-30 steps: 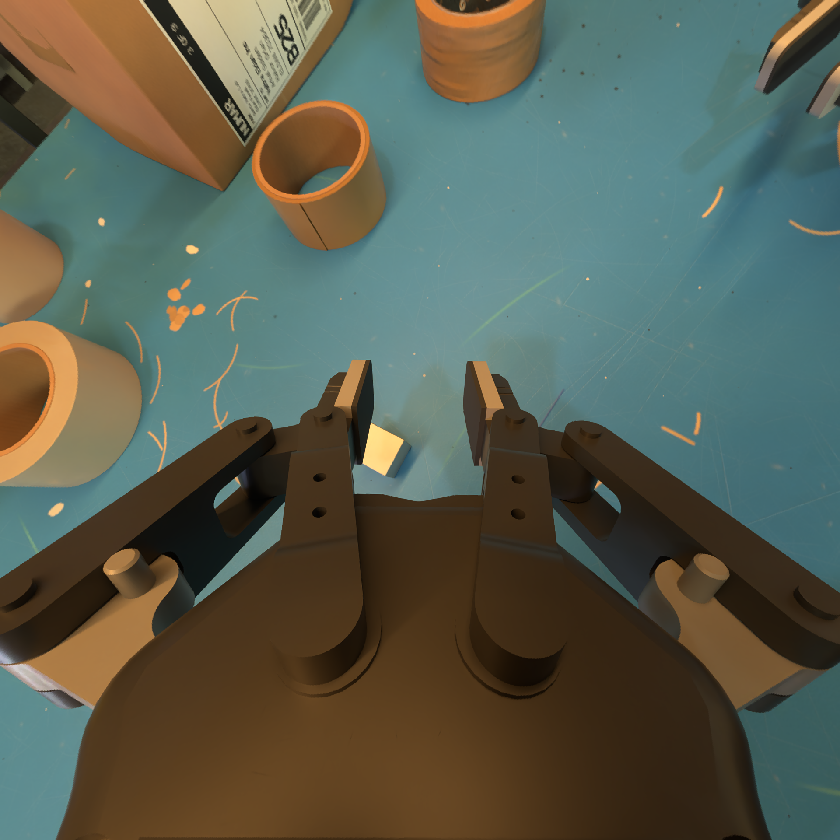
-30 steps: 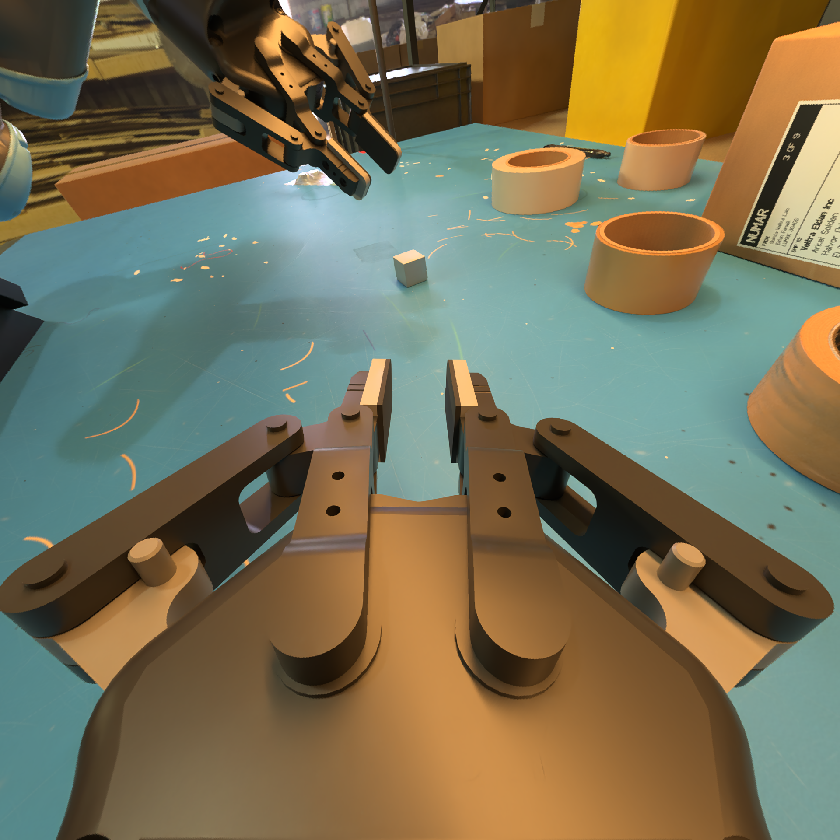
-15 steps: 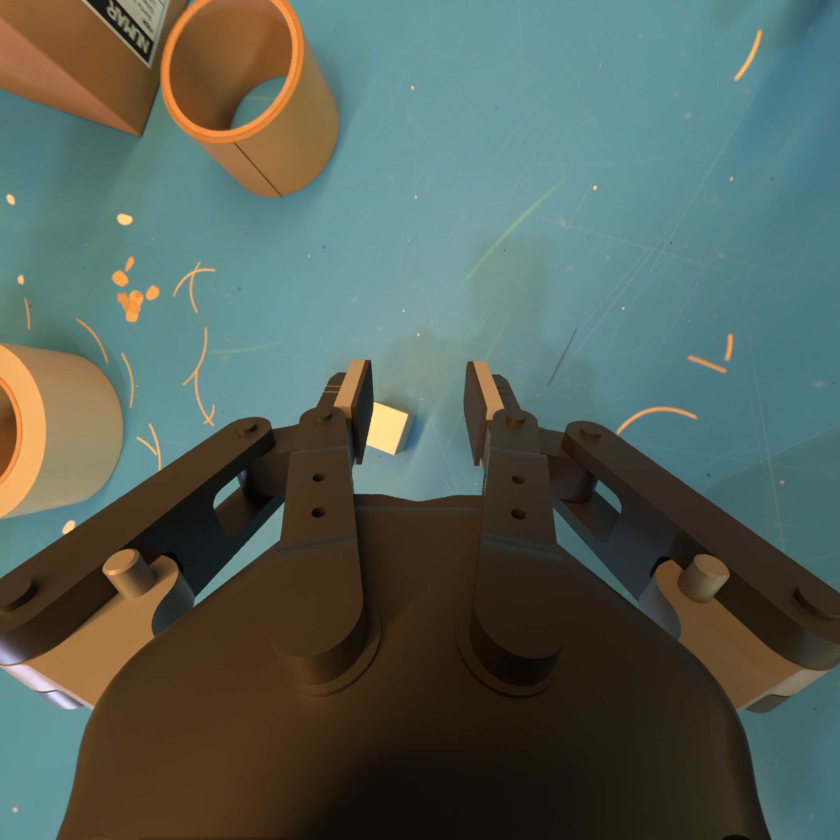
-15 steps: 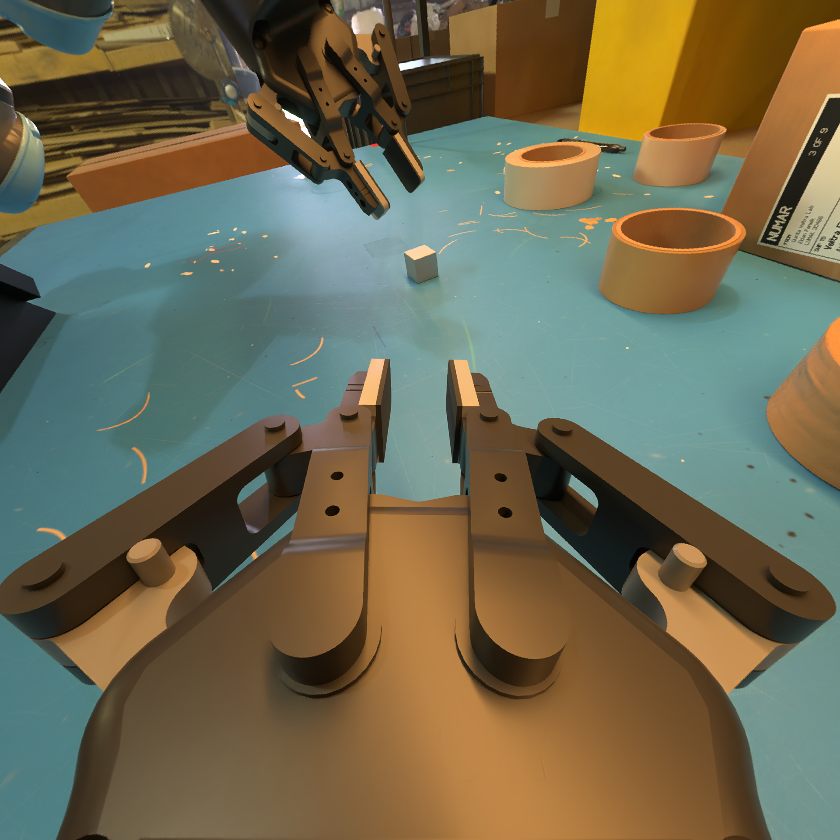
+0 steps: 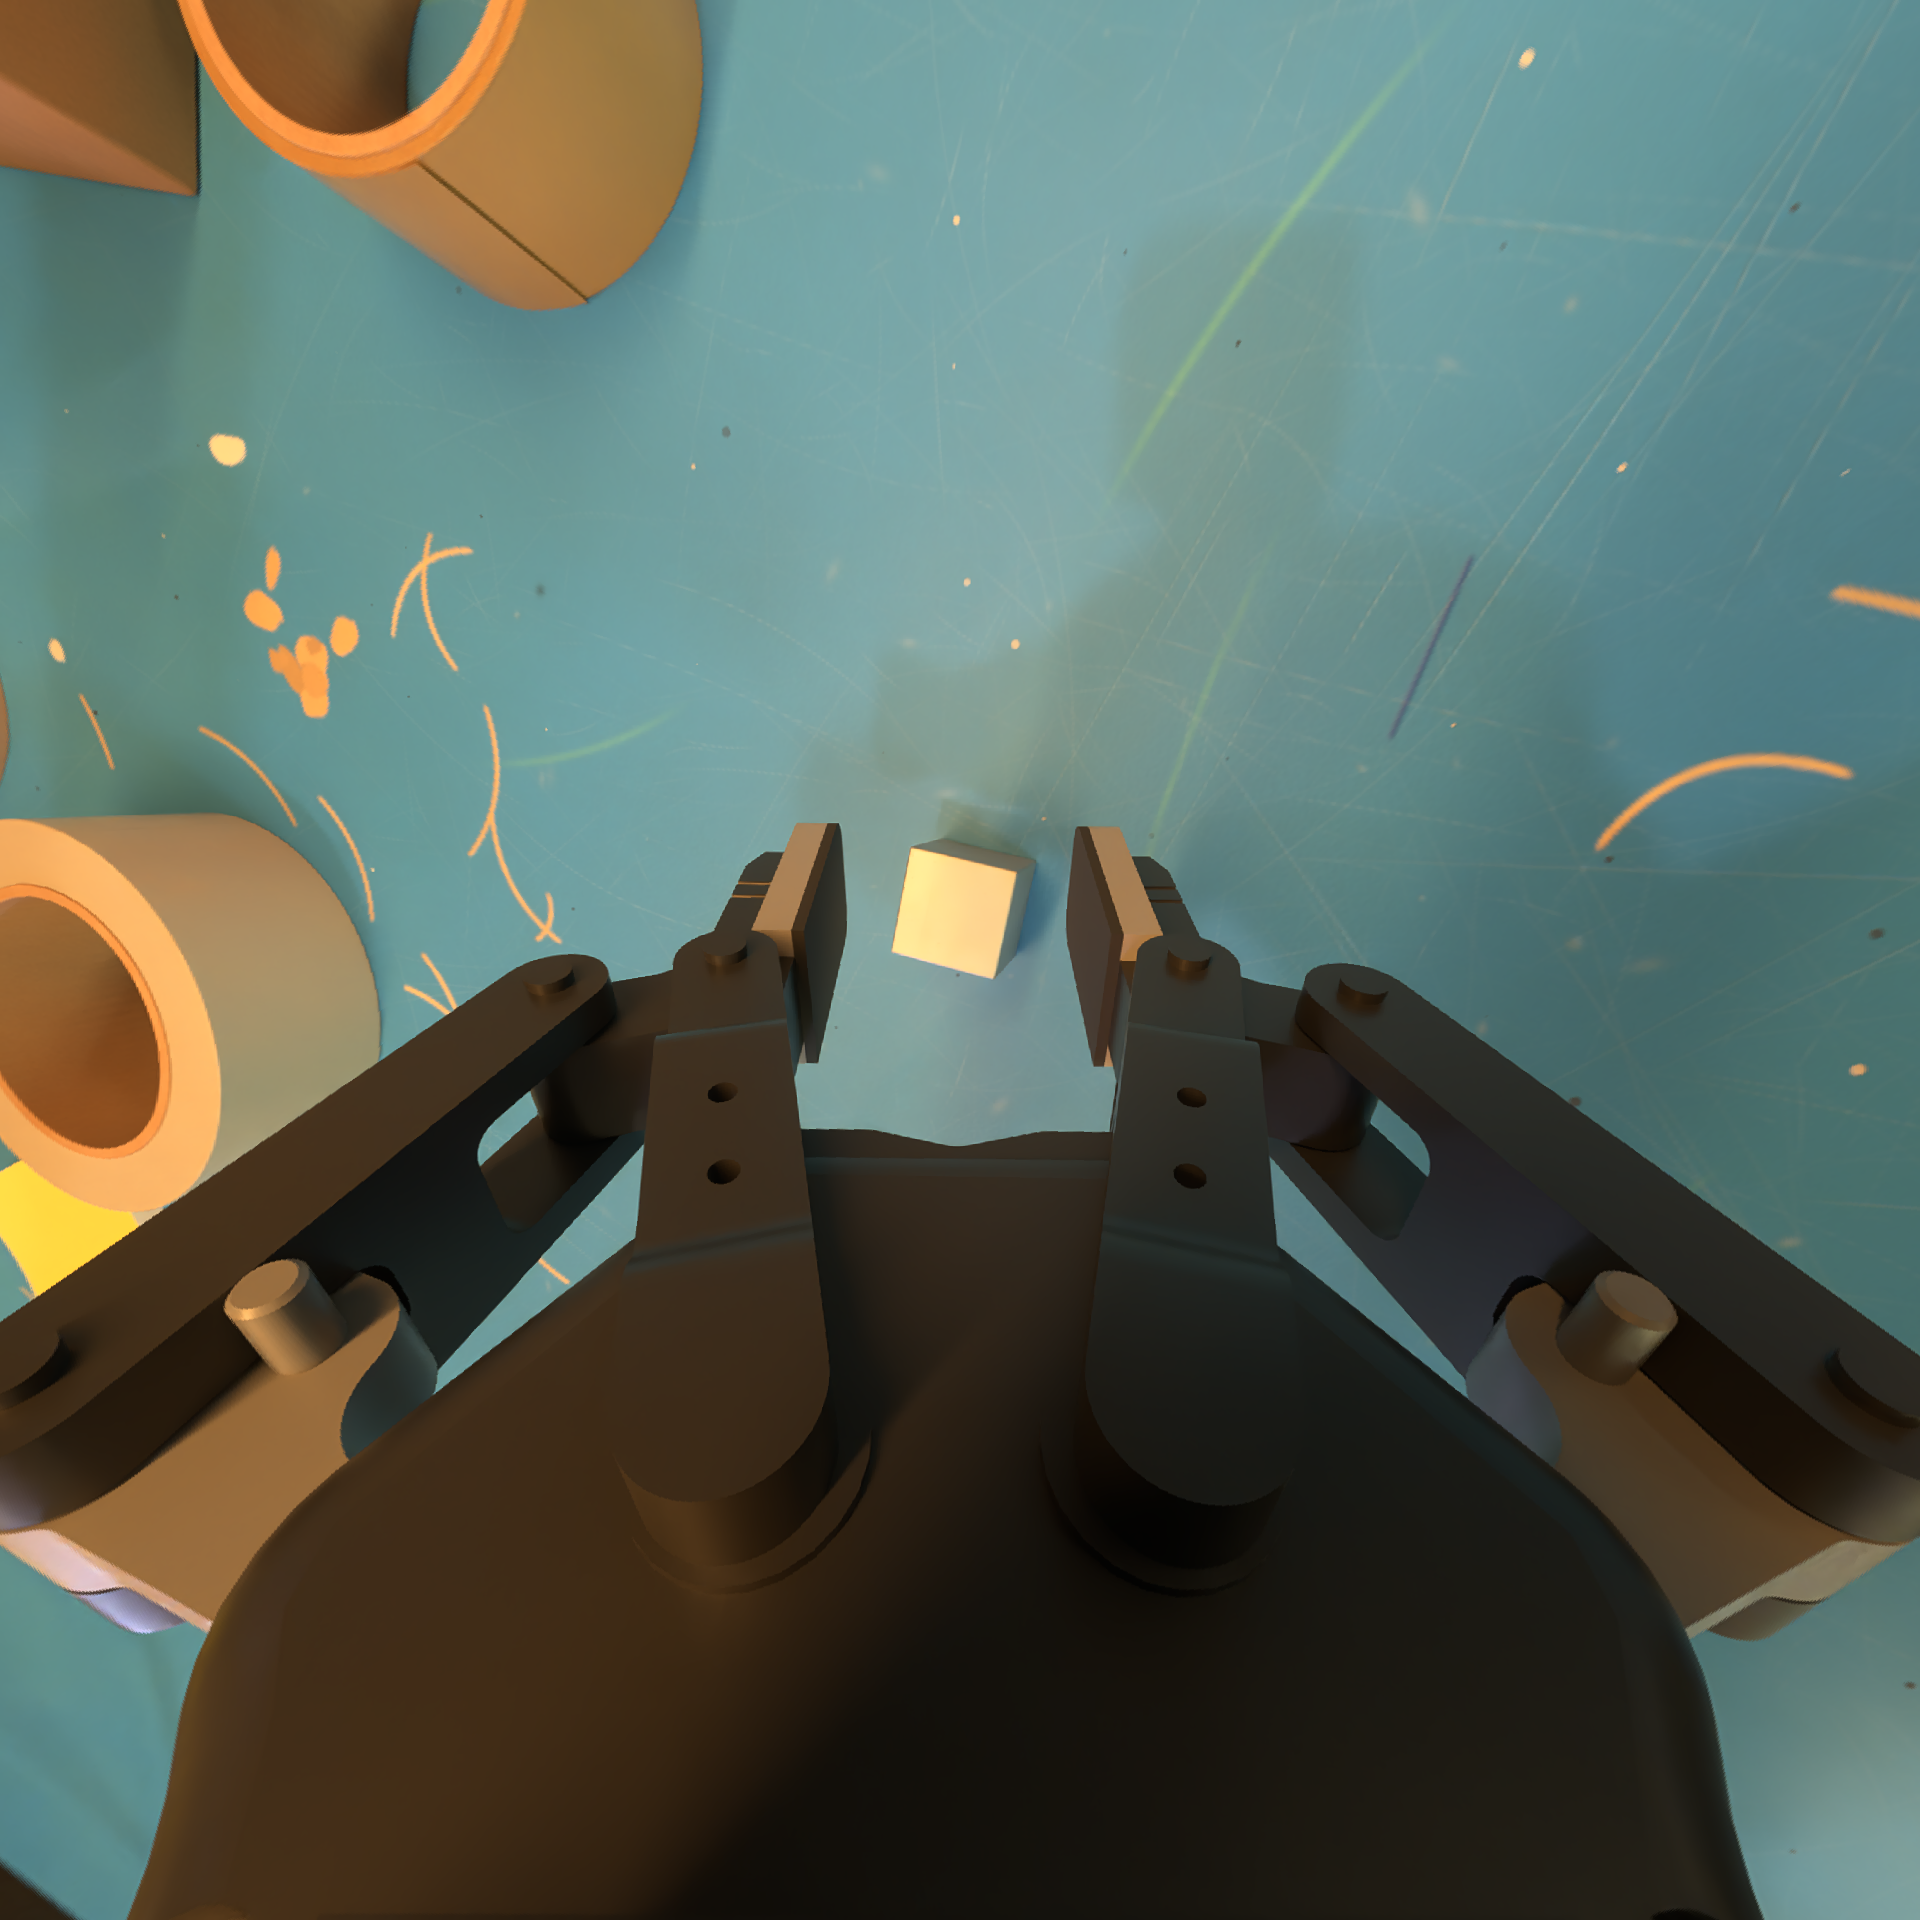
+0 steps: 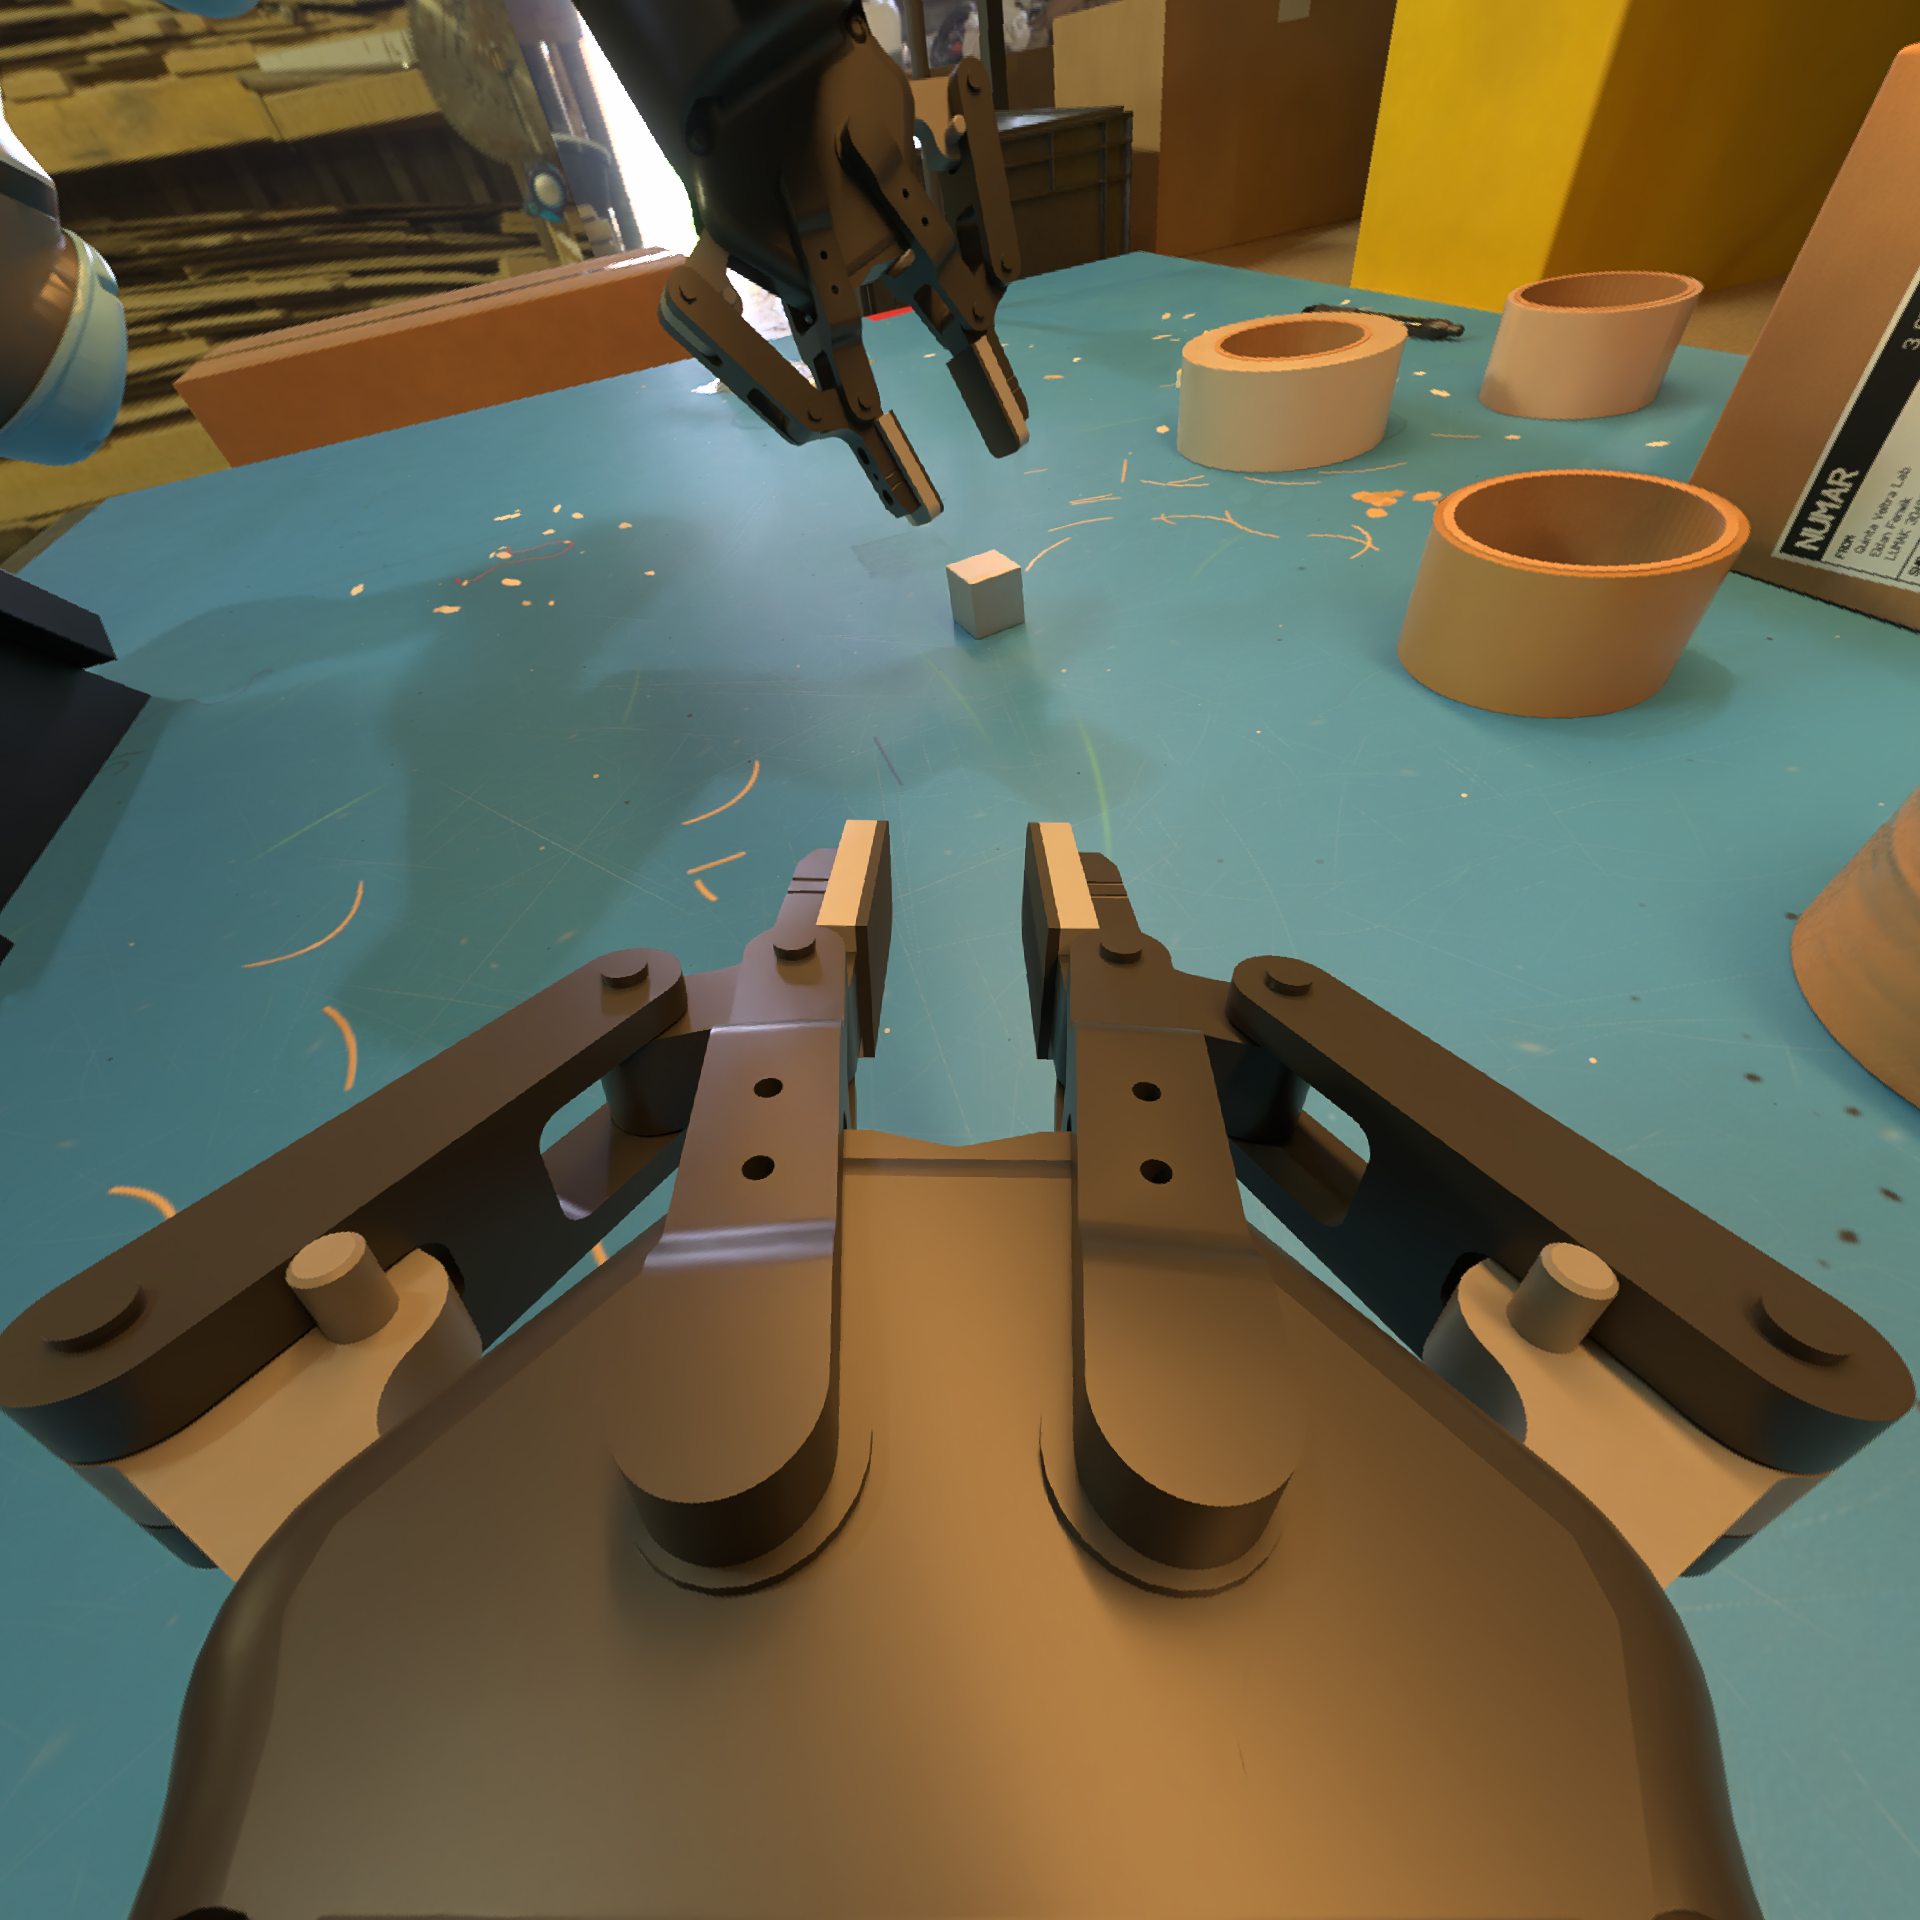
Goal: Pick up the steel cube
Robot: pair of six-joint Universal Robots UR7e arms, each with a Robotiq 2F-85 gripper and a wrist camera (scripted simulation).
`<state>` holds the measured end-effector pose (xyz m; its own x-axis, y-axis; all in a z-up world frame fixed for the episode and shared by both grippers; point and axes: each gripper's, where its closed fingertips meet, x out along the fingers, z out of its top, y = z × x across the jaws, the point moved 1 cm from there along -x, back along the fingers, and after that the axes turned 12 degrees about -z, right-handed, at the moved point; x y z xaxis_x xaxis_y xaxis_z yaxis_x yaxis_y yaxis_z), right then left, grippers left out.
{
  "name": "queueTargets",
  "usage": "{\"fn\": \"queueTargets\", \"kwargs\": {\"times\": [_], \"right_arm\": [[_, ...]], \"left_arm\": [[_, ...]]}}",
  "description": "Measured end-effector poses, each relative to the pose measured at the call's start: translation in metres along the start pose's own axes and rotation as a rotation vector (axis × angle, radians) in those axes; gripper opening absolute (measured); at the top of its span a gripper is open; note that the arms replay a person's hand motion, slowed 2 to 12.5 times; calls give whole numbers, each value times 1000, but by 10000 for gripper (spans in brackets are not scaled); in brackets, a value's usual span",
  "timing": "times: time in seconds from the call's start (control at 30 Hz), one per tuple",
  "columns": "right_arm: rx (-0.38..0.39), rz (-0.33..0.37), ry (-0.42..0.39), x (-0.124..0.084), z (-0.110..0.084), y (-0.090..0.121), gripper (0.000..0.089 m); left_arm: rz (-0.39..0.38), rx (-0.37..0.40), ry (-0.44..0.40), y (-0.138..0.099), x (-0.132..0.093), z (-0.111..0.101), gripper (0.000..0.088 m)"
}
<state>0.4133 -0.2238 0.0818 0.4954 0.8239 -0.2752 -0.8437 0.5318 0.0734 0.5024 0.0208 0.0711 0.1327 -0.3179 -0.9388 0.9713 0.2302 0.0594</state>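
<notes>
The steel cube (image 5: 956, 909) is small and pale grey and sits on the blue table. In the left wrist view it lies between my left gripper's (image 5: 956, 862) open fingers, below the tips. The right wrist view shows the cube (image 6: 985, 592) on the table with the left gripper (image 6: 961, 473) hovering open just above and behind it, apart from it. My right gripper (image 6: 956, 857) is open and empty, low over the table, well short of the cube.
An orange tube (image 6: 1569, 592) stands right of the cube, with a pale ring (image 6: 1288, 390) and another tube (image 6: 1590, 353) behind it. A labelled cardboard box (image 6: 1849, 436) is at the far right. A brown roll (image 6: 1870, 956) sits at the right edge. The tubes also show in the left wrist view (image 5: 499, 135), (image 5: 156, 997).
My left gripper has moved over the cube and come down; the cube now sits centred between its fingers instead of beside the left finger. The right gripper has hardly moved.
</notes>
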Motion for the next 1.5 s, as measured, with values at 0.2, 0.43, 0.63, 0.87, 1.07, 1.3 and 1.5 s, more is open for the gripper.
{"fn": "queueTargets", "kwargs": {"times": [0.2,0.43,0.63,0.87,1.07,1.3,1.5], "right_arm": [[-4,5,2,0,0,2,236],[-7,11,4,0,-1,3,238],[-8,16,5,-1,-1,5,240],[-6,22,5,-1,-1,6,241],[-4,27,4,-2,-1,7,242],[-2,32,3,-2,0,7,242],[0,37,2,-3,0,8,242]], "left_arm": [[11,39,74,8,5,-6,406],[-11,72,143,11,12,-11,431],[-43,91,189,11,18,-15,444],[-71,99,226,12,23,-18,447],[-87,99,247,14,27,-20,450],[-100,97,264,16,30,-21,450],[-107,94,273,18,32,-23,450]]}}
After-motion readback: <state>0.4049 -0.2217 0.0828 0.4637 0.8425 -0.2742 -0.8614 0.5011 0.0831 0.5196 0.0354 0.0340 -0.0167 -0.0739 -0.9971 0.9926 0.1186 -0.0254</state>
